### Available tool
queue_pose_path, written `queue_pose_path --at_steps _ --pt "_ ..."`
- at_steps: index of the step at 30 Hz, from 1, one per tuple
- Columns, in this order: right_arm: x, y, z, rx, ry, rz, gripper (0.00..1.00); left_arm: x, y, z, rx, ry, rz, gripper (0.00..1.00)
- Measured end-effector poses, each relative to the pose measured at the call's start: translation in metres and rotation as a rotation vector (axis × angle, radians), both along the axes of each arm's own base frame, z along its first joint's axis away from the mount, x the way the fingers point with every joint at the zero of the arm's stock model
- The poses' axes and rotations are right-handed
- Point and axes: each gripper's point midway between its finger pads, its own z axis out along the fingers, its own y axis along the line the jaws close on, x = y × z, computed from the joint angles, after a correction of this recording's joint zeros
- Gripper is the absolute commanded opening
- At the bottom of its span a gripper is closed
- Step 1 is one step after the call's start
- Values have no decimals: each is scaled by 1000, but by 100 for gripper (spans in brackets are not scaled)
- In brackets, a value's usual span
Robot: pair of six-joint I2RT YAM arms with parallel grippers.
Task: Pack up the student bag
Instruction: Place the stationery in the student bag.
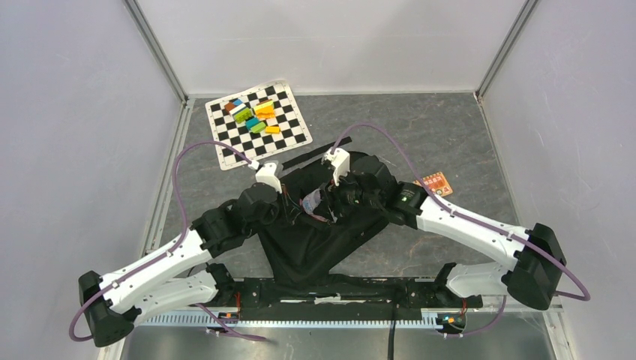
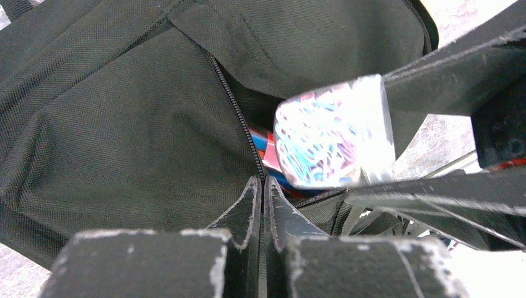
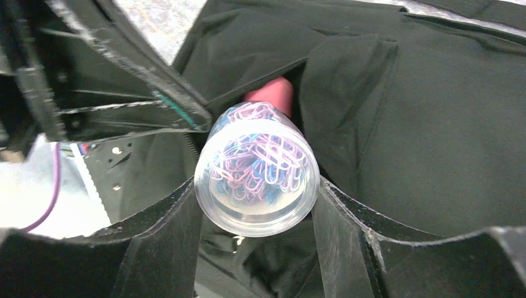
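R gripper clamped on clear tub of paper clips, one finger each side of the tub wall. Tub lies sideways w/ its flat end facing the wrist cam; clips inside are pink, purple & blue. Tub's far end is at the opening of the student bag, w/ black fabric folds above it & to the right. Behind the tub, in the opening, a pink-red item shows; can't tell what it is.

L gripper: fingers together, pinched on the bag's zip edge, zipper teeth running straight down into the tips. From L wrist cam the tub is just beside that edge, up & to the right, w/ red & blue stuff in the gap under it.

Bag stands up mid-table, btwn both arms, near their bases. Far left is a checkerboard mat w/ coloured blocks on it. Black strip lies btwn mat & bag. Orange card sits just beside R arm, far side.
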Motion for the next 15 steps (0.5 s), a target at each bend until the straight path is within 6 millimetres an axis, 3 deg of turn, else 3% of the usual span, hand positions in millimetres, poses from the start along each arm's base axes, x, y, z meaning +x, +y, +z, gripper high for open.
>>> queue_pose_path --at_steps 8,15 --pt "10 4 -19 -68 -29 -4 21 -3 -1 2 -5 -2 -18 2" --pt "4 24 -21 -74 -40 150 26 -4 -2 5 14 -24 -60 2"
